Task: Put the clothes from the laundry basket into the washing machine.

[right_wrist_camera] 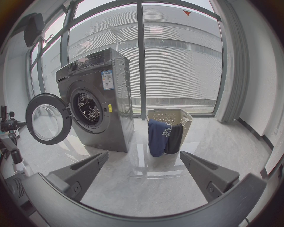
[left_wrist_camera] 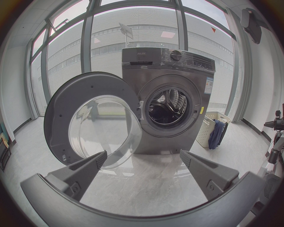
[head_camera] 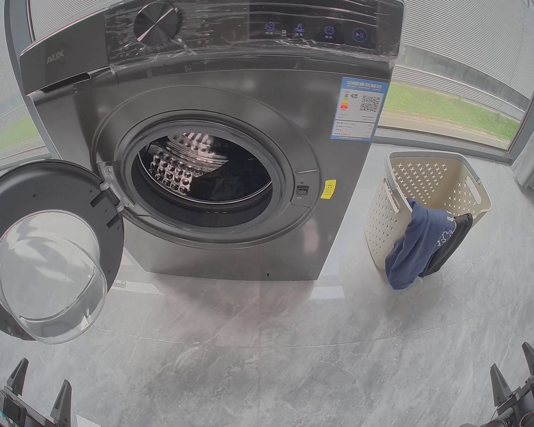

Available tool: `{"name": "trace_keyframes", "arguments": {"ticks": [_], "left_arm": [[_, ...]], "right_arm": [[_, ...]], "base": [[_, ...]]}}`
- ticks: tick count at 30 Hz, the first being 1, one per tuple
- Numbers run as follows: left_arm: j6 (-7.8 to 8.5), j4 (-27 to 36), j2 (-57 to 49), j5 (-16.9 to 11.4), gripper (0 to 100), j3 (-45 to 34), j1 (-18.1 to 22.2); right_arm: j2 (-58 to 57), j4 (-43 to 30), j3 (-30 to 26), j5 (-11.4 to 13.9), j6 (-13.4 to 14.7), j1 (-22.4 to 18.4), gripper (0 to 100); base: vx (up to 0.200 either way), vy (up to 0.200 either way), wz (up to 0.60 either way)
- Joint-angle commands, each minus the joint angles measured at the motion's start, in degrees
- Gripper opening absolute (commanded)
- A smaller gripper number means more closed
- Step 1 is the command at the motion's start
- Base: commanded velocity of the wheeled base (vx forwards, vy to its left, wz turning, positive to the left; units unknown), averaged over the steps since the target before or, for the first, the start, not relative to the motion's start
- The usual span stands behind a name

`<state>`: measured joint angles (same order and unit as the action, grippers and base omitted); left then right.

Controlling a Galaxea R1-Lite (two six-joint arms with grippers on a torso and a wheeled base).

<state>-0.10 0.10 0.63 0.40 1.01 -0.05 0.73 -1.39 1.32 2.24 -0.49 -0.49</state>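
Looking down through the head camera, I have the washing machine (head_camera: 233,89) straight ahead on the grey floor (head_camera: 278,344). Its round door (head_camera: 55,189) is swung wide to the robot's left and the steel drum (head_camera: 189,161) is exposed. The laundry basket (head_camera: 434,178), cream and perforated, stands on the floor near the machine's right side, not touching it. The clothes are there: a blue garment (head_camera: 420,244) with a pale print hangs over the near rim and down the outside, and a black garment (head_camera: 453,242) hangs against it on the right. Clear film wraps the control panel around the dial (head_camera: 157,22). A blue-and-white label (head_camera: 359,108) with a coloured rating bar and a square code sits at the front's upper right corner, with a small yellow sticker (head_camera: 328,189) below it beside the latch. I see the left pincer (left_wrist_camera: 142,153) spread wide, low near the open door. The right pincer (right_wrist_camera: 143,153) is spread wide too, well apart from the basket.
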Motion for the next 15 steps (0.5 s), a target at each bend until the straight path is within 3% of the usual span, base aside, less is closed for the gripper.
{"name": "trace_keyframes", "arguments": {"ticks": [1, 4, 15], "left_arm": [[0.01, -0.01, -0.28, 0.04, 100, -1.01, -0.04], [0.01, 0.08, -0.19, -0.05, 100, -0.92, 0.05], [-0.17, -0.01, -0.19, 0.04, 100, -0.92, 0.05]], "right_arm": [[-0.29, 0.16, -0.79, -0.22, -0.48, 0.14, 100], [-0.29, 0.25, -0.79, -0.22, -0.57, 0.05, 100], [-0.29, 0.25, -0.79, -0.22, -0.48, 0.05, 100]], "base": [[0.000, 0.000, 0.00], [0.000, 0.000, 0.00], [0.000, -0.200, 0.00]]}}
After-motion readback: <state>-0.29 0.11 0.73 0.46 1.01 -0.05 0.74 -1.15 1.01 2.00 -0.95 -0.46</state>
